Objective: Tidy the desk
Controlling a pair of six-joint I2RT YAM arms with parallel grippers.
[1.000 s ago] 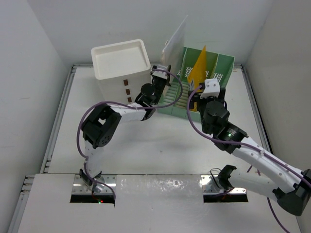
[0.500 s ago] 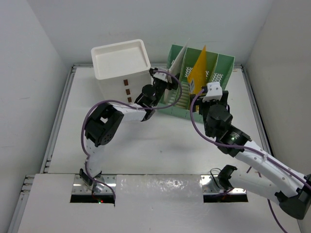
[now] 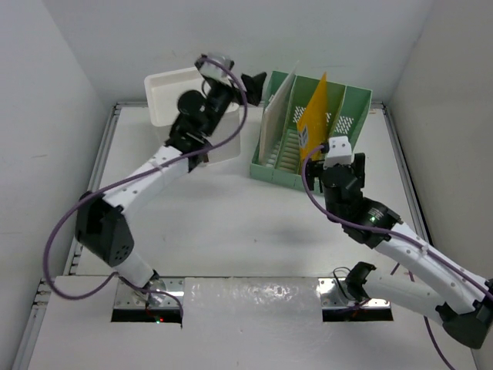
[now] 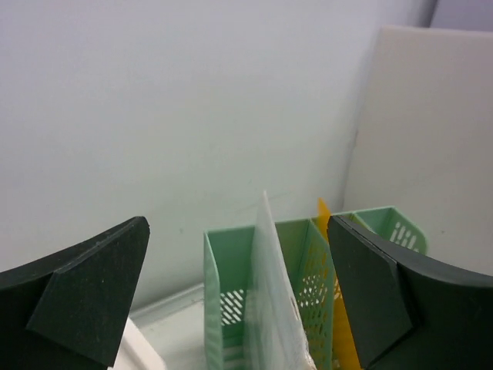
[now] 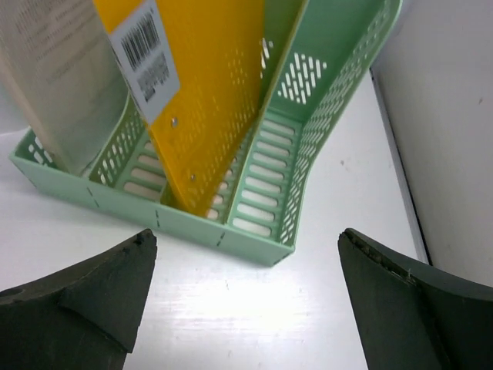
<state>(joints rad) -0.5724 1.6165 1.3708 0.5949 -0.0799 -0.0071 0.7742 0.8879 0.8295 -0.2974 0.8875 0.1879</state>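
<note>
The desk (image 3: 231,223) is the wide white tabletop with metal rails. At its back stands a green slotted file rack (image 3: 289,166) holding a translucent white folder (image 3: 276,116) in the left slot and a yellow folder (image 3: 314,116) in the middle one. My left gripper (image 3: 256,81) hangs open, high up to the left of the rack, with nothing in it. Its wrist view looks across at the wall, with the rack (image 4: 223,293) and white folder (image 4: 277,308) low between open fingers (image 4: 77,301). My right gripper (image 3: 335,162) is open and empty just in front of the rack (image 5: 308,154), over bare desk (image 5: 231,308).
A white three-drawer box (image 3: 173,92) stands at the back left, partly under my raised left arm. White walls close in the back and both sides. The yellow folder (image 5: 208,100) carries a barcode label. The rack's right slot holds nothing.
My left gripper opened and let go of the white folder, which now stands in the rack, and that arm rose up and left. My right gripper widened and backed slightly from the rack.
</note>
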